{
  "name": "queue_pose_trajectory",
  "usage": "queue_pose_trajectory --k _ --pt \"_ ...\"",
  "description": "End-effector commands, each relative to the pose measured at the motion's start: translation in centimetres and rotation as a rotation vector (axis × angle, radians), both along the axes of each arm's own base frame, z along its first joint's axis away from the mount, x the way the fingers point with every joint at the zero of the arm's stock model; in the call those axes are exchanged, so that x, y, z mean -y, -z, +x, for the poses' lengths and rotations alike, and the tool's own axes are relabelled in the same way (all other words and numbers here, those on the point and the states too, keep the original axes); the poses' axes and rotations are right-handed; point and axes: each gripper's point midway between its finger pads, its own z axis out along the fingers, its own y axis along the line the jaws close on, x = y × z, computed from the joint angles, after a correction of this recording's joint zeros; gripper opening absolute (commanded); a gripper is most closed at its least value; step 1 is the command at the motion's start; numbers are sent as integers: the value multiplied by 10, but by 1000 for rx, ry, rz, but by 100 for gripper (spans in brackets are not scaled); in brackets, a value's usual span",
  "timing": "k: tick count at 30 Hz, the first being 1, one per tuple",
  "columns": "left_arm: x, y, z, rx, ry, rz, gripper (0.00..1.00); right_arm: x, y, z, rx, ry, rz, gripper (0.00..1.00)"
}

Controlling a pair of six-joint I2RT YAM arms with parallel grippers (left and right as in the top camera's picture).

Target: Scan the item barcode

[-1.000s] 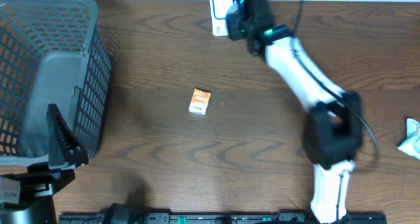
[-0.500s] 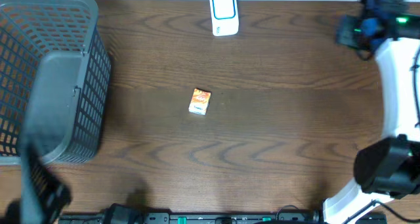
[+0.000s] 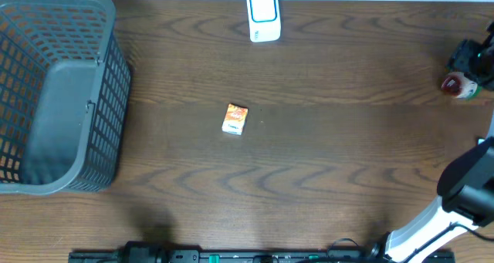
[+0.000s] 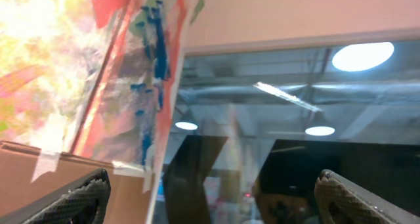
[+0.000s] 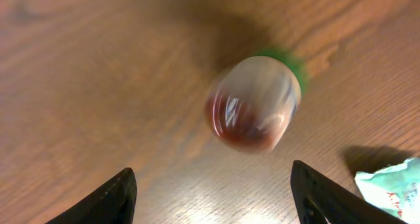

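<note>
Since a second ago the right arm is swinging from the barcode scanner (image 3: 263,15) at top centre to the overhead frame's right edge; the right gripper (image 5: 211,175) is hanging there, fingers partly open and gripping nothing, just above a blurred, green-capped red sauce bottle (image 5: 252,106); a small orange box (image 3: 235,118) is lying mid-frame; the left gripper (image 4: 213,181) is pointing ceilingward, spread wide.

Open bench (image 3: 324,163) surrounds the orange box (image 3: 235,119) on every side. The basket (image 3: 108,101) stands well left of it, the scanner (image 3: 263,16) beyond it, and a bottle (image 3: 457,85) far right.
</note>
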Motion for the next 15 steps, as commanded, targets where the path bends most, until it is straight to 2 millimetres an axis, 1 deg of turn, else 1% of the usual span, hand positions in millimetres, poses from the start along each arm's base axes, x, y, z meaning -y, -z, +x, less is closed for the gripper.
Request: queue_pose_trajectory --k 1,3,6,9,11,15 --pt "0 6 12 -15 -75 1 100 12 36 -9 -81 21 45 71" --pt "1 8 16 -20 -111 1 99 13 47 -12 -110 25 60 71" --pt "1 10 18 -24 -155 0 99 14 56 -11 -124 23 68 70" --pt "1 11 17 -26 -192 0 99 16 56 -9 -116 26 59 72" --pt "1 11 16 -26 -210 0 99 23 54 -8 -109 37 28 75" --pt "1 11 15 -25 -228 -2 99 33 52 -9 -117 59 -23 77"
